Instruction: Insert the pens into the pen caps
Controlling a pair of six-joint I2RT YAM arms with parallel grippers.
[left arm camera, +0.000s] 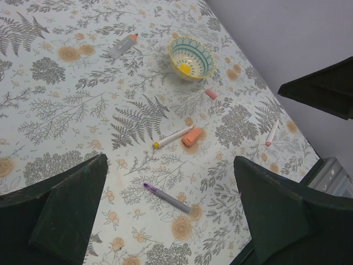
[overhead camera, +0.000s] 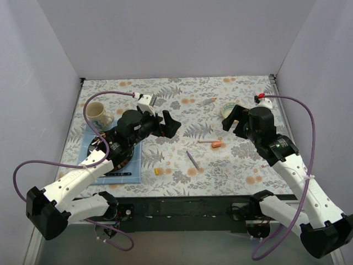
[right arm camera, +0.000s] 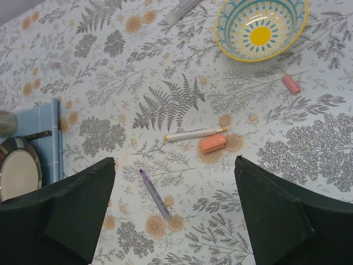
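Fern-and-flower patterned tablecloth [overhead camera: 182,94], cream mug [overhead camera: 99,114] at ten o'clock, blue mat [overhead camera: 124,172] under a dark round plate [right arm camera: 19,171] at eight o'clock, grey pen [overhead camera: 207,101] with orange tip at one o'clock, yellow-centred bowl [right arm camera: 237,27] at two o'clock

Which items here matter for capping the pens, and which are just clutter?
Job: purple pen, orange-tipped pen, yellow-tipped pen, white-pink pen, orange cap, yellow cap.
Clutter: bowl, mug, plate, blue mat.

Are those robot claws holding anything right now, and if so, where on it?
Nothing is held. The left gripper and the right gripper both stand open and empty; the purple pen and orange cap lie on the table.
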